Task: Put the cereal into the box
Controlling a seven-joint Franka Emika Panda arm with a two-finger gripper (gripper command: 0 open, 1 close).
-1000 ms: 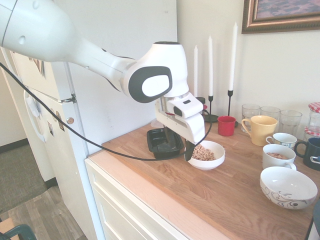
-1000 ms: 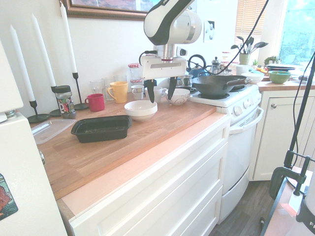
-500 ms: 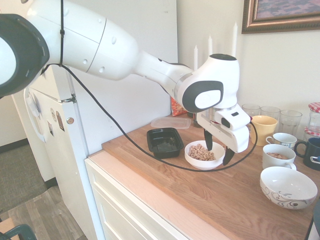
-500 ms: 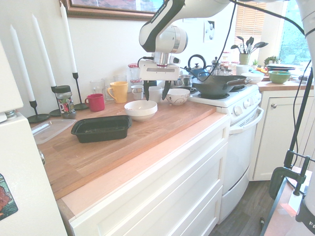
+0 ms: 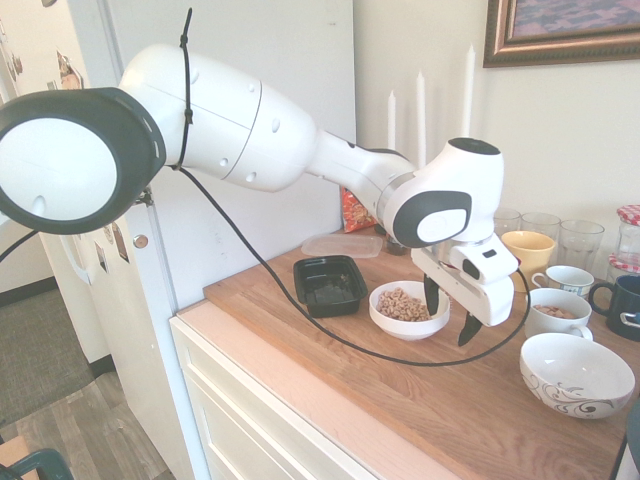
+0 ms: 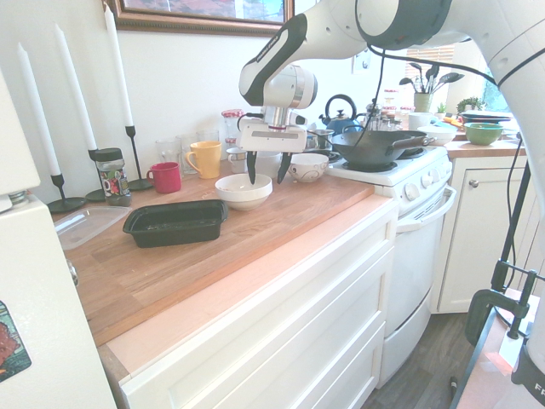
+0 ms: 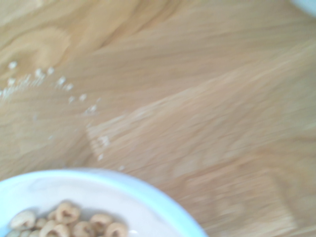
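On a wooden countertop [image 5: 420, 390] we bring our white arm [image 5: 230, 130] down beside a white bowl [image 5: 409, 310] that sits near the counter's middle. The gripper [image 5: 446, 312] points steeply downward at the bowl's rim on the side away from the box, its two dark fingers [image 5: 431, 295] spread wide and holding nothing; we judge we are lining up to take the bowl by its rim.

The black box [image 5: 330, 283] waits empty toward the counter's refrigerator end, just beside the bowl, its clear lid [image 5: 341, 245] lying behind it. The cereal [image 5: 402, 303], a heap of tan rings, is in the bowl, none yet in the box. Other bowls and cups [image 5: 555, 312] stand clustered toward the stove end, clear of the work.
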